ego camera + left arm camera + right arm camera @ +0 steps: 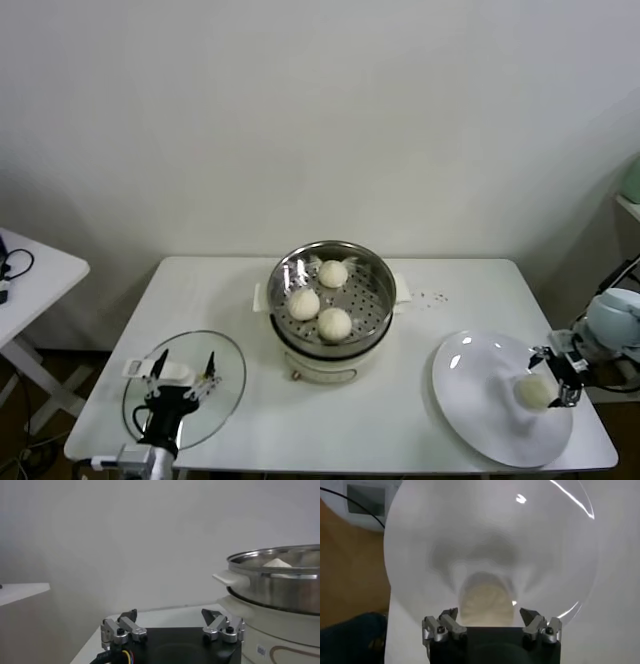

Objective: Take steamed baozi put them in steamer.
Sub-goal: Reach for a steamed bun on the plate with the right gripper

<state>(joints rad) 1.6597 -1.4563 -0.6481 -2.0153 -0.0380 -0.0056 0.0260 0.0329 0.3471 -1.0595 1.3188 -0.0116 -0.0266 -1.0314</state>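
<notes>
- The right hand point(553, 377) was at the right edge of the plate point(480, 400), near the counter's point(230, 290) right end, with its fingers spread wide on either side of the last bun point(535, 391).
- In the right wrist view the bun point(486, 603) lay straight ahead of that hand point(490, 622), centred between the two fingertips, which stood apart from it with a gap on each side; the hand was released and held nothing yet.
- As the bun is round, it has no long axis to line up with; what seemed to matter was that it sat midway between the fingers, so a plain squeeze would likely catch it.
- The bun looked smooth, cream-white and dome-shaped, alone on the plate and close to the rim nearest the hand.
- The steamer point(378, 280) stood in the middle of the counter, well away to the left of the plate, with three buns point(320, 299) already lying on its perforated floor.
- The right arm was by far the nearer to the last bun; the carry to the steamer would run leftward across the counter.
- The left hand point(180, 378) waited over the glass lid point(228, 385) at the front left of the counter, fingers open and empty, with the steamer's wall point(280, 585) off to its side.
</notes>
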